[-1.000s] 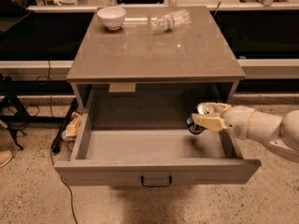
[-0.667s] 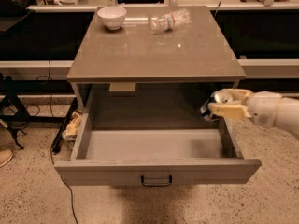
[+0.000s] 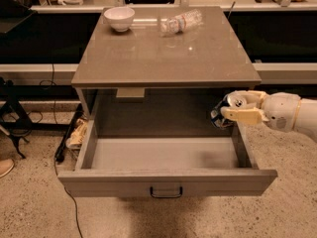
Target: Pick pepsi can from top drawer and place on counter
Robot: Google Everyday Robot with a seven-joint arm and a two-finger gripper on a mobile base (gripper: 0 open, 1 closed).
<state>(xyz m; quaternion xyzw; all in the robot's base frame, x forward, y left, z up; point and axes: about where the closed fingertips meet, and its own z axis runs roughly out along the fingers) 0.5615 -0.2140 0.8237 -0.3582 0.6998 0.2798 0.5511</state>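
Observation:
My gripper [image 3: 237,108] reaches in from the right and is shut on the pepsi can [image 3: 221,115], a dark blue can with a silver top, held tilted. It hangs above the right rear part of the open top drawer [image 3: 166,180], just below the front right edge of the counter [image 3: 163,53]. The drawer's inside shows nothing else in it. Its front panel carries a small dark handle [image 3: 166,192].
A white bowl [image 3: 119,18] stands at the counter's back left. A clear plastic water bottle [image 3: 181,22] lies on its side at the back middle. Cables and a bag lie on the floor left of the cabinet [image 3: 74,133].
My gripper has lifted the can up out of the drawer's right side and moved it to the right, to just under the counter's edge.

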